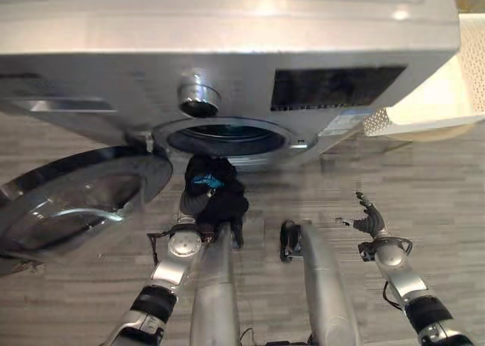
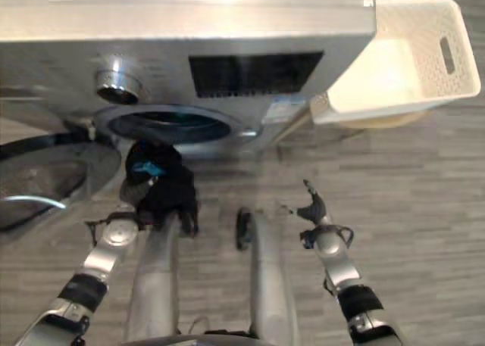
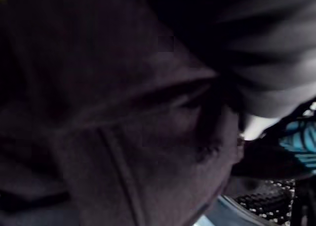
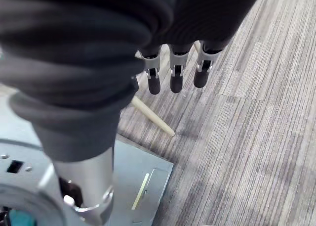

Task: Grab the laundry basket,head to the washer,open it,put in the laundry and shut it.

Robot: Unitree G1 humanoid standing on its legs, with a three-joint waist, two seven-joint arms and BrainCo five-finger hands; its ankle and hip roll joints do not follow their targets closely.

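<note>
Dark cloth is all you get past the left hand (image 1: 198, 210), a bundle of dark laundry (image 1: 214, 188) with a bit of bright blue in it wraps right over the hand, so I honestly can't tell how the fingers sit underneath. The bundle hangs just below the rim of the washer (image 1: 227, 51) opening, and some of it droops down toward the floor (image 2: 424, 194).

The right hand (image 2: 312, 207) hovers off to the side over the floor, fingers relaxed and loosely apart, holding nothing.

Moving outward: the washer door (image 1: 72, 198) is swung wide open to the left, drum mouth (image 1: 226, 139) dark with something teal-ish already inside. The white laundry basket (image 2: 402, 54) sits to the right of the machine on some low stand, looks about empty from here.

So I'd say we're mid-load. To do it well, I reckon the hand needs to lift enough that the hanging tail clears the lower lip, then push deep into the drum before letting go, otherwise that loose end could get caught in the door seal when it shuts.
</note>
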